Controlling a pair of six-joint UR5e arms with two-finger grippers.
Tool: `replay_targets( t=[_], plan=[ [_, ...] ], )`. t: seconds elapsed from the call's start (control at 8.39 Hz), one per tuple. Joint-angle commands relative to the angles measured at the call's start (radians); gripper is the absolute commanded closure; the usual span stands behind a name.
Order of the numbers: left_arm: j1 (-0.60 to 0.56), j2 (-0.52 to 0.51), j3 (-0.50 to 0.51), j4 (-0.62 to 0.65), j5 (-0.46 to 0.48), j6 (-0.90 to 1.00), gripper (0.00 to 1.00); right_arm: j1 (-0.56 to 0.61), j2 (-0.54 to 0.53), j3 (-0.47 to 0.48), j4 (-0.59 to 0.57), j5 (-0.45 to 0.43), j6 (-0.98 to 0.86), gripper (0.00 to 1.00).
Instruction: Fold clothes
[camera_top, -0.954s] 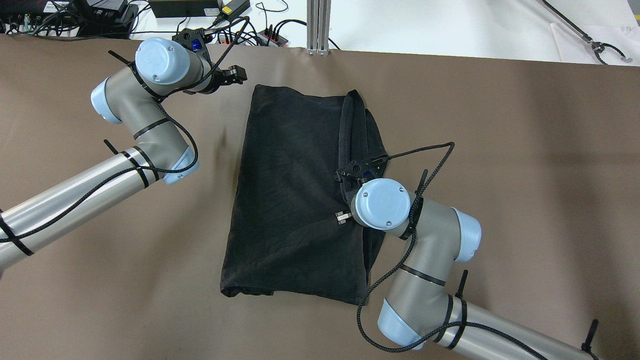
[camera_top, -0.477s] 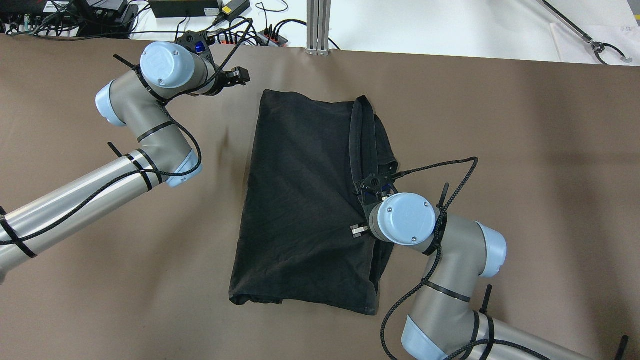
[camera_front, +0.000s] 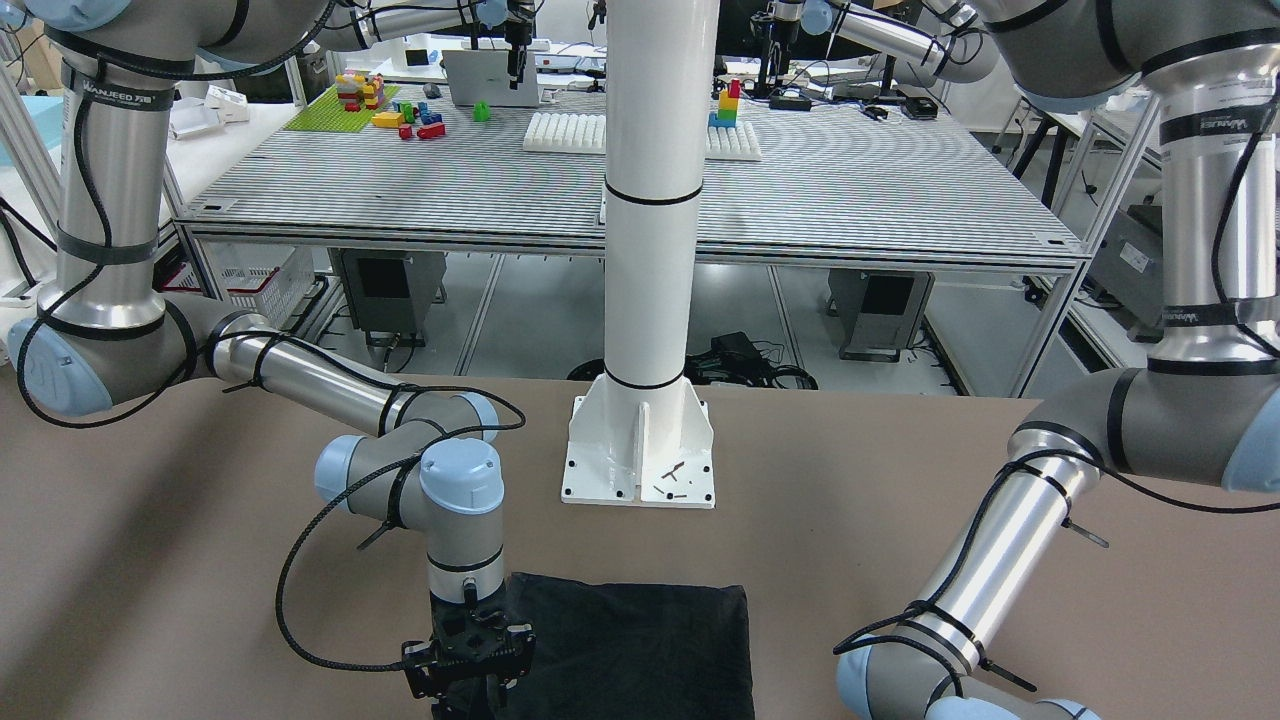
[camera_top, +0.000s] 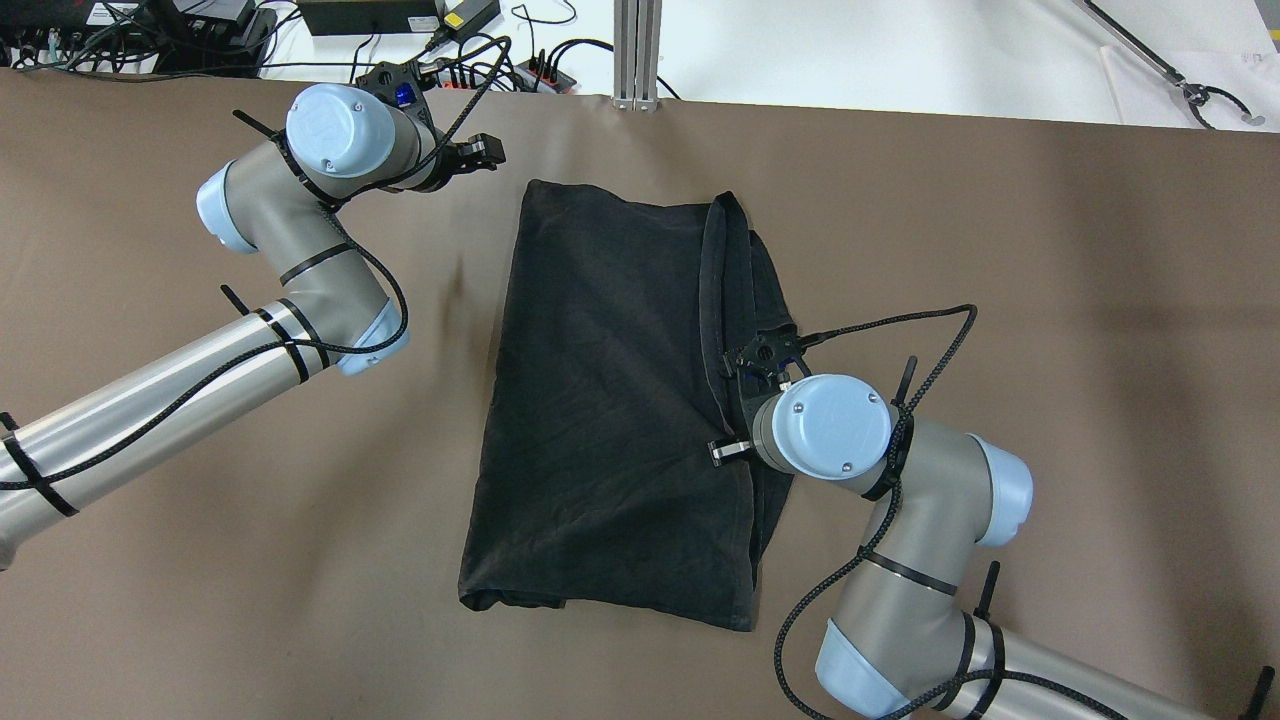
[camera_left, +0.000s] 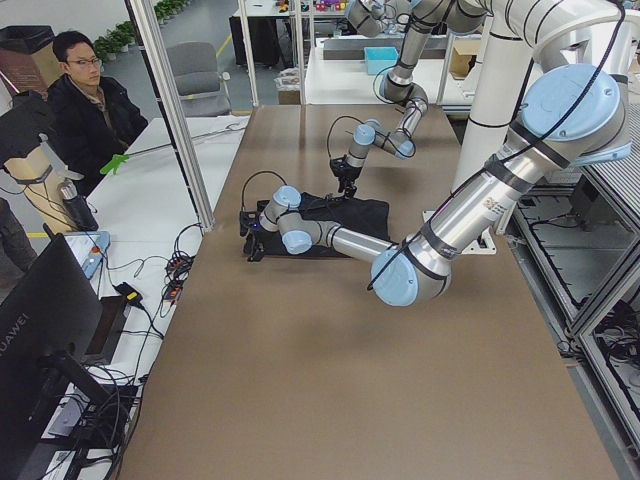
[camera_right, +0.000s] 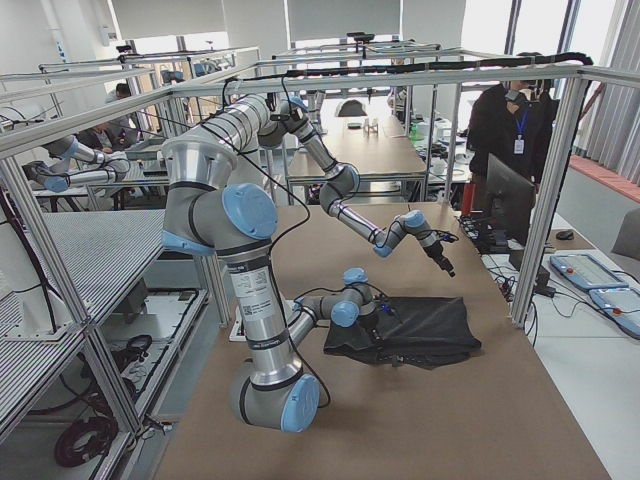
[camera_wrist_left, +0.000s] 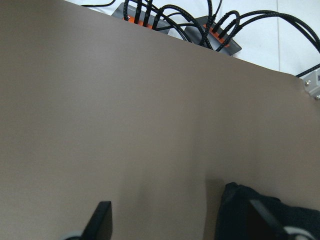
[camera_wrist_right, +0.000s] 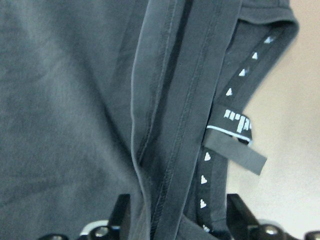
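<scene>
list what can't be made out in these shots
clothes: part cut off by front-facing view's bottom edge
right hand: hidden under its own wrist, overhead view
label print: too blurred to read, right wrist view
left hand: fingers mostly cut off, left wrist view's bottom edge

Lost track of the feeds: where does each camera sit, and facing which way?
Front-facing: across table, facing robot; white post, right arm, left arm, black cloth.
Overhead: above table, looking down; both arms, cloth.
Left: table's left end; left arm nearest.
Right: table's right end; right arm nearest.
Left wrist: down on table; left end effector open.
Right wrist: on cloth's hem; right end effector astride it.
Shared: every view shows the cloth.
</scene>
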Motion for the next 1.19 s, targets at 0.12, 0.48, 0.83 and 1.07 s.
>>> replay_targets(
  t=[0.12,0.48,0.83,1.07],
  plan=[
    [0.000,0.005,-0.006,0.000,0.000,-0.002,0.06,0.048,0.150,-0.161,-0.003,-0.003,-0.002,0.05],
    [0.000,0.006,-0.008,0.000,0.000,-0.005,0.06,0.056,0.161,-0.205,-0.003,-0.008,-0.004,0.05],
    [0.018,0.006,-0.008,0.000,0.002,-0.009,0.06,0.056,0.161,-0.235,0.020,-0.011,-0.010,0.05],
    [0.035,0.009,-0.014,0.000,0.026,-0.015,0.06,0.091,0.153,-0.251,0.041,-0.009,-0.069,0.05]
  ],
)
